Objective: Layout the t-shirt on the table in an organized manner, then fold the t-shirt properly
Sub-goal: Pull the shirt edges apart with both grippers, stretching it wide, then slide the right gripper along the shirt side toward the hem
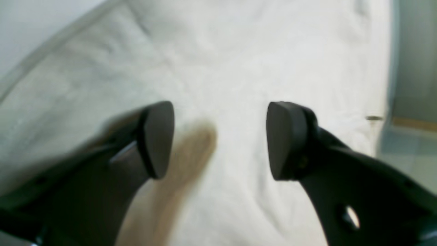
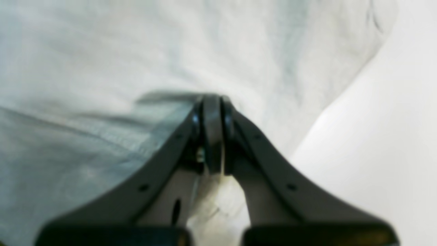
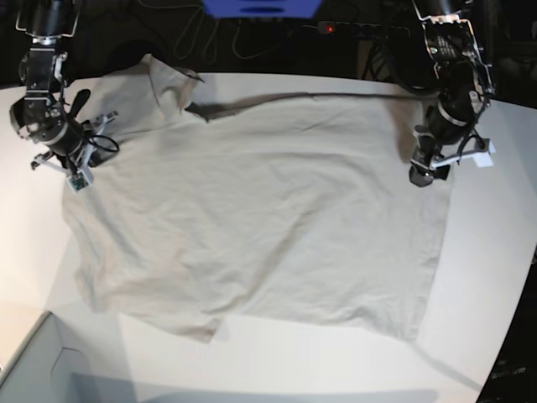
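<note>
The light grey-beige t-shirt (image 3: pixel 260 210) lies spread wide over the white table (image 3: pixel 495 252), with a sleeve folded over at the back left (image 3: pixel 172 84). My left gripper (image 3: pixel 422 172) hovers open over the shirt's right edge; in the left wrist view its fingers (image 1: pixel 157 140) stand wide apart above the fabric (image 1: pixel 239 61), with nothing between them. At the shirt's left edge my right gripper (image 3: pixel 80 172) is shut. In the right wrist view its fingertips (image 2: pixel 212 106) pinch a raised bit of the hem (image 2: pixel 164 99).
A pale box corner (image 3: pixel 33 361) sits at the front left. Cables and a blue object (image 3: pixel 260 7) run along the dark back edge. On the right the table's curved edge (image 3: pixel 520 294) drops off, with floor beyond it (image 1: pixel 413 68).
</note>
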